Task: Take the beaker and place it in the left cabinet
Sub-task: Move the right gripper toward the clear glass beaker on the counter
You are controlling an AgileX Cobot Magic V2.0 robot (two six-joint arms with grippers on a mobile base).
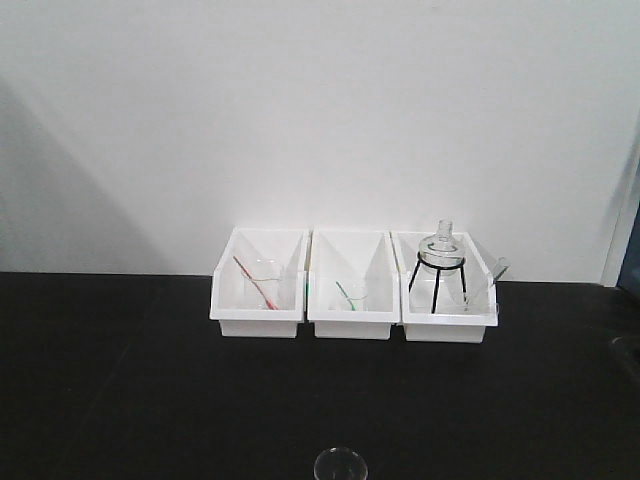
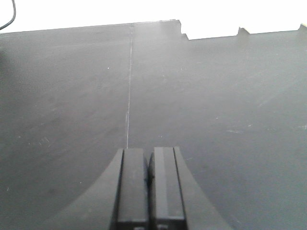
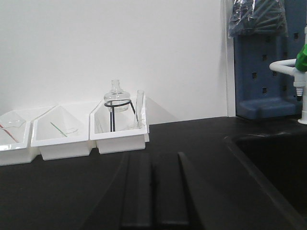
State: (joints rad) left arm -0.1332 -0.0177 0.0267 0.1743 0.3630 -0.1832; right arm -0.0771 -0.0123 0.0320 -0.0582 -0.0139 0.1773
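Observation:
The beaker (image 1: 340, 465), a small clear glass one with a round rim, stands on the black bench at the bottom edge of the front view, only its top showing. The left cabinet is out of view. In the left wrist view my left gripper (image 2: 149, 158) hovers over bare black benchtop, jaws pressed together with nothing between them. My right gripper (image 3: 152, 158) is likewise shut and empty, well above the bench, to the right of the white bins. Neither wrist view shows the beaker.
Three white bins (image 1: 258, 318) line the back wall. They hold a small beaker with a red rod (image 1: 264, 280), one with a green rod (image 1: 353, 295), and a round flask on a black wire stand (image 1: 440, 262). A sink (image 3: 273, 163) and blue rack (image 3: 266, 62) lie to the right.

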